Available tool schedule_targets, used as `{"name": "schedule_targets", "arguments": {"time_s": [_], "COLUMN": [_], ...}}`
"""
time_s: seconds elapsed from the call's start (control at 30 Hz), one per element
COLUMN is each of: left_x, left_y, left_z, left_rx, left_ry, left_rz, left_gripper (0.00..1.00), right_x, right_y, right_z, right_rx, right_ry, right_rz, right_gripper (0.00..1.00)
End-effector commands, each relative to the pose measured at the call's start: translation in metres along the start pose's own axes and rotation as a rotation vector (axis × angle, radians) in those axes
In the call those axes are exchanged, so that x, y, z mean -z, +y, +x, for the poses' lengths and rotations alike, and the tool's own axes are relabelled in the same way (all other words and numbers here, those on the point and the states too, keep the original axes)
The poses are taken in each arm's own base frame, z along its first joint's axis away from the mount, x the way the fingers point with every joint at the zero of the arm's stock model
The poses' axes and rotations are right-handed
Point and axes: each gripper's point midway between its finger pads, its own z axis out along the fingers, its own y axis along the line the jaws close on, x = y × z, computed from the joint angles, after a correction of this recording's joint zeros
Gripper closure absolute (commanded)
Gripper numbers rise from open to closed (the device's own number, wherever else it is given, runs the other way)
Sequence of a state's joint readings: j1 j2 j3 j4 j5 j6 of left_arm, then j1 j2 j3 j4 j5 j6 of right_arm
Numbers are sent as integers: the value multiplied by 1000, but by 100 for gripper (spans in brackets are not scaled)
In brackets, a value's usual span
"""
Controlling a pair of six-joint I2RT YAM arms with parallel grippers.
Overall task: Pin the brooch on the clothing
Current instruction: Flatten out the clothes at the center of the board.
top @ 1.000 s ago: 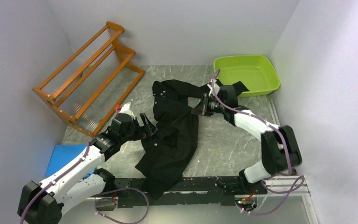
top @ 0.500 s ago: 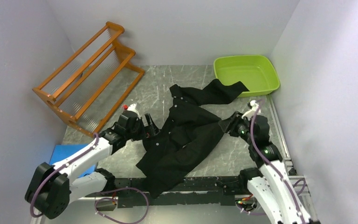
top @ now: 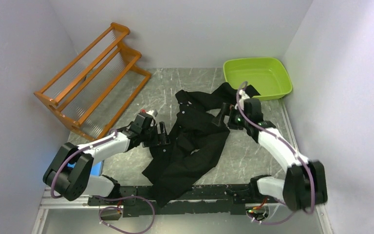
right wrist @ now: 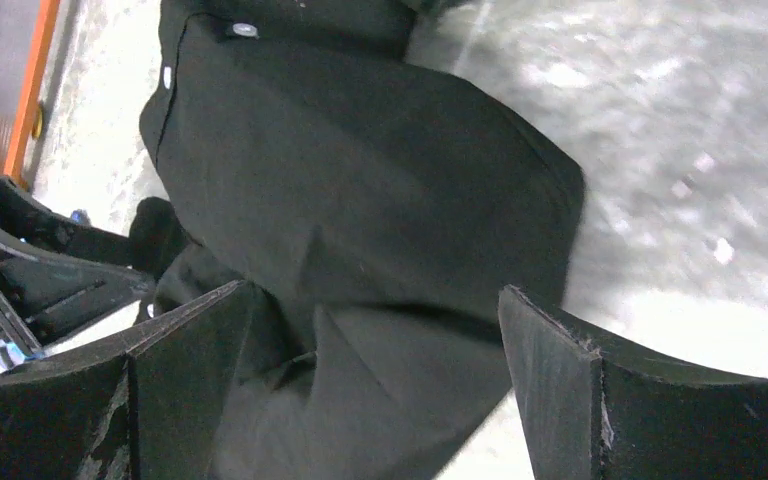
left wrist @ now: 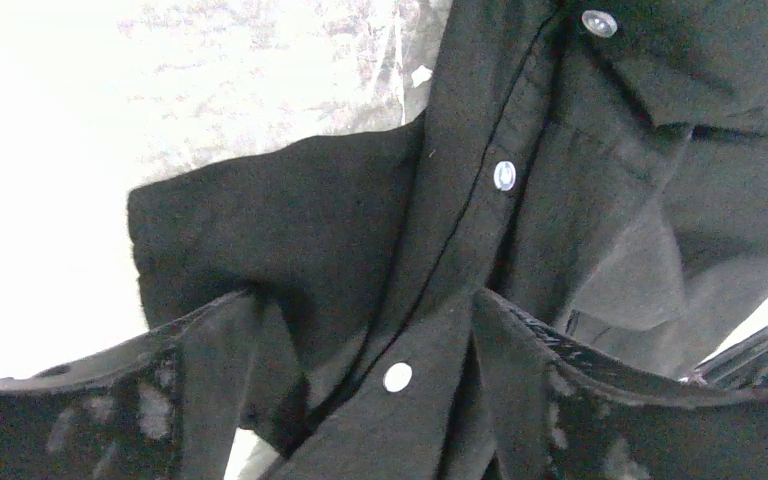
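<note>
Black shirt (top: 195,141) lay crumpled across mid-counter (top: 253,156), from centre of the top view down to the bottom edge. One sleeve reached up-right toward a lime-green basin (top: 258,78).

Left end effector (top: 163,135) sat at the shirt's left edge, jaws wide. In left wrist view its fingers (left wrist: 80,420) straddled the button strip w/ cloth between them, not pinched.

Right end effector (top: 222,114) was over the shirt's upper-right part, jaws also wide. In right wrist view a smooth fold of fabric filled the gap btwn its fingers (right wrist: 660,420), nothing gripped. Contact w/ the cloth: cannot tell for either.

Shirt: matte black woven fabric, soft creases, small round pale glossy buttons (left wrist: 504,175). Fingers: black, curved, scuffed w/ pale wear marks. Counter: grey stone-look surface w/ pale veins. Basin: plastic, rectangular, rounded corners, upper right. Rack (top: 92,73): orange wood frame, two tiers w/ clear bars, upper left.
</note>
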State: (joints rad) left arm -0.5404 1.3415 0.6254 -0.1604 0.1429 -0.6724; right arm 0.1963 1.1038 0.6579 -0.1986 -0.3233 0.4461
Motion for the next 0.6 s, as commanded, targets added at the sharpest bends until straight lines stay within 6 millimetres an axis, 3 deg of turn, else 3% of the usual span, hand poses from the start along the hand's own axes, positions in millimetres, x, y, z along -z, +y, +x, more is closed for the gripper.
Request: {"name": "schedule_targets", "arguments": {"time_s": [0.0, 0.13, 0.23, 0.37, 0.43, 0.47, 0.57], "left_x": [-4, -5, -4, 6, 17, 23, 45], "left_y": [-11, -8, -7, -9, -10, -11, -11], "left_z": [-2, 6, 9, 4, -3, -6, -11], "left_rx": [-32, -12, 5, 17, 28, 35, 65], "left_ry": [-2, 4, -2, -35, -80, -105, -169], "left_rz": [46, 48, 53, 56, 58, 61, 62], "left_gripper": [32, 71, 93, 97, 97, 97, 97], "right_x": [-34, -62, -85, -110, -115, -115, -109], "right_y": [49, 70, 75, 73, 75, 78, 88], "right_z": [-37, -40, -36, -18, -12, -11, -22], "right_rx": [162, 322, 370, 383, 375, 368, 352], "right_ry": [-6, -16, 27, 124, 149, 155, 127], "right_rz": [-153, -79, -62, -67, -94, -104, -123], "right_gripper": [4, 2, 2, 11, 24, 37, 90]}}
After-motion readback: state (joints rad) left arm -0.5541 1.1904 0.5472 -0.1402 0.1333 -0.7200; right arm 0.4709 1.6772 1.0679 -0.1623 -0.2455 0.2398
